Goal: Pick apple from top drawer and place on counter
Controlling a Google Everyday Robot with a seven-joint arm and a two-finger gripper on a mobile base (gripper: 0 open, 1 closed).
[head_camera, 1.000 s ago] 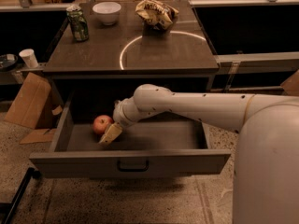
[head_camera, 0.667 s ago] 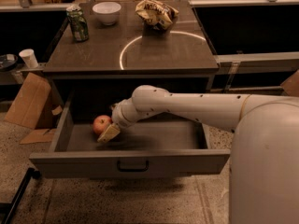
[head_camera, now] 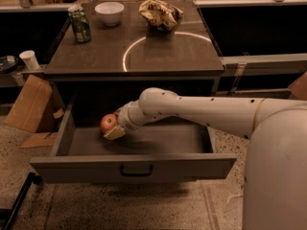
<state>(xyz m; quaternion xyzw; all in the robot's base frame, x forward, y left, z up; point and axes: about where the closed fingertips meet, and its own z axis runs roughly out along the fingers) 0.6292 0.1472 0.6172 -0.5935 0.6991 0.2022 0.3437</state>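
1. apple [head_camera: 108, 122]: in the left part of the open top drawer [head_camera: 134, 163], and now a little further right than a second ago. it looks still on the drawer floor.
2. gripper [head_camera: 113, 129]: down inside the drawer, right against the apple. the jaws are closing on the apple, with one tan finger showing under it.
3. meaning: the grasp is still closing and the lift has not begun. carrying it up and far onto the bench [head_camera: 96, 56] is not yet done.
4. bench: the thin white circle [head_camera: 125, 56] encloses bare surface, a likely spot to set the apple down.
5. far edge of the bench: green can [head_camera: 80, 25], white bowl [head_camera: 109, 12] and crumpled bag [head_camera: 160, 14].
6. writing: the can's label and the bag's print are not legible. no brand can be told.
7. left of the bench: a paper cup [head_camera: 29, 59] and, lower down, cardboard [head_camera: 29, 104], both unmarked as far as can be seen.
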